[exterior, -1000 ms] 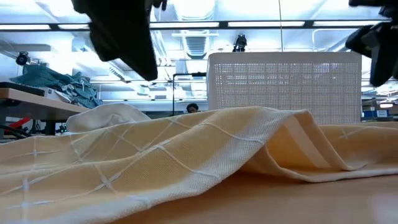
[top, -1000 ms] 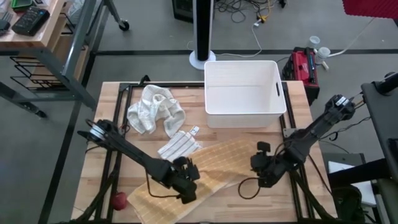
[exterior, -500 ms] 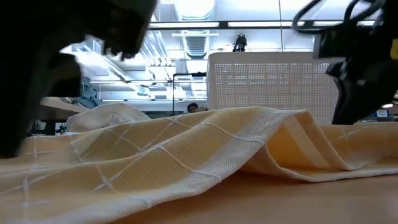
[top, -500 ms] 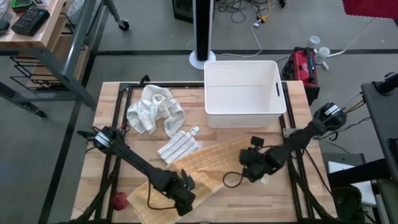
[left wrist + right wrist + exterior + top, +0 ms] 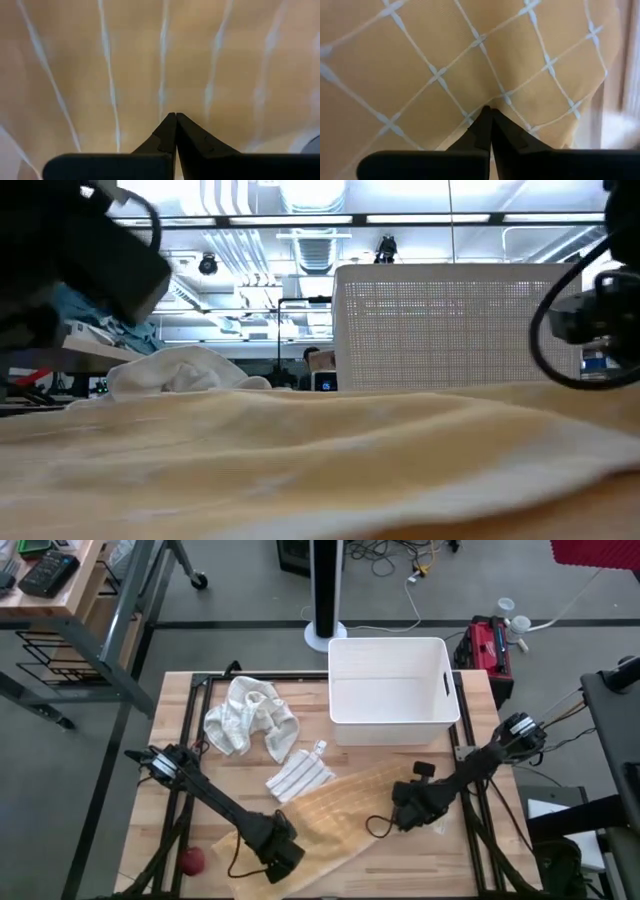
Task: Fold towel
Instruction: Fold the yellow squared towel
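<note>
You have the yellow towel (image 5: 330,815) lying across the lower middle of the high view, on the wooden desk (image 5: 480,750), running from the lower left up toward the right. Just above it sits a small striped cloth (image 5: 298,777), and farther to the upper left a crumpled white cloth (image 5: 248,716) lies apart from the towel. A red ball (image 5: 191,861) rests near the desk's lower-left edge, beside the towel's corner. The white bin (image 5: 389,690) stands at the top centre of the desk, well above the towel, and you can see only its bare floor inside.

Your left gripper (image 5: 272,855) is down on the towel's lower-left end, jaws shut but empty over the fabric; the left wrist view shows the tips together against the weave. Your right gripper (image 5: 408,812) sits at the towel's right end, jaws likewise closed over the checked cloth. Bare desk remains to the right of the towel and along the lower-right corner.
</note>
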`<state>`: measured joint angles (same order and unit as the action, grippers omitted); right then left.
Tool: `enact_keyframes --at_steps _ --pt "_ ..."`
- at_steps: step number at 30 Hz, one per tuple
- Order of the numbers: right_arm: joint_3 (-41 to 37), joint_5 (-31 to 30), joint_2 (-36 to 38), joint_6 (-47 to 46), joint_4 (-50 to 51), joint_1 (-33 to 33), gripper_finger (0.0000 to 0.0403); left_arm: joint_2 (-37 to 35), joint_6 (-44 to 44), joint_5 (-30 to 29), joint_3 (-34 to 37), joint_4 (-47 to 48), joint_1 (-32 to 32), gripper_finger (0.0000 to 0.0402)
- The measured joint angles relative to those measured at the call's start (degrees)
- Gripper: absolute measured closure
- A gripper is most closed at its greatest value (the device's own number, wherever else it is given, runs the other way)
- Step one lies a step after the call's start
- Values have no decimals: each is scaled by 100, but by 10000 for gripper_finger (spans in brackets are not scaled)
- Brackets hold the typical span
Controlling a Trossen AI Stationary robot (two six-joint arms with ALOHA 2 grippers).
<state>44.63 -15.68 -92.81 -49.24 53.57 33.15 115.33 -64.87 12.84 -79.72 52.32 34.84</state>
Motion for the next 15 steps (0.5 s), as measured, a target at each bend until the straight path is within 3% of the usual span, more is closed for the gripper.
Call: enact_keyframes --at_steps 7,15 --pt "-14 1177 672 -131 -66 311 402 -72 87 -5 605 -280 -1 401" --pt "-3 1619 1360 -399 -294 659 403 -80 123 -847 802 1487 -111 401"
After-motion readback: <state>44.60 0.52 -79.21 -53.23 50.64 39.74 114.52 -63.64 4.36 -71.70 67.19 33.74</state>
